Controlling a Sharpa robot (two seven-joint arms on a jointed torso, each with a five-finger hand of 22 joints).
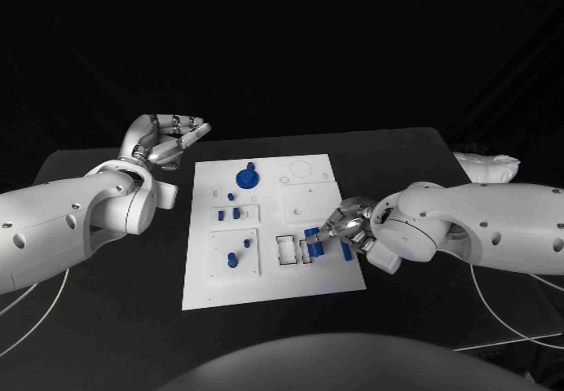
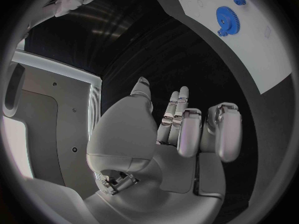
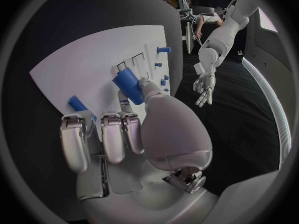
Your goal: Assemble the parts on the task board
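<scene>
The white task board (image 1: 265, 285) lies in the middle of the table. A blue gear (image 1: 247, 177) stands near its far edge, also in the left wrist view (image 2: 228, 18). Small blue pegs (image 1: 236, 213) stand in the left-hand panels. My right hand (image 1: 349, 226) hovers over the board's near right part and pinches a blue block (image 3: 129, 84) between thumb and a finger, beside rectangular slots (image 1: 286, 248). Another blue block (image 3: 77, 103) lies flat under its other fingers. My left hand (image 1: 172, 138) is off the board's far left corner, holding nothing, fingers loosely bent and apart (image 2: 181, 124).
A crumpled white object (image 1: 488, 167) lies at the table's far right edge. Thin white cables (image 1: 505, 326) run along the table near both arms. Bare black table (image 1: 117, 326) surrounds the board.
</scene>
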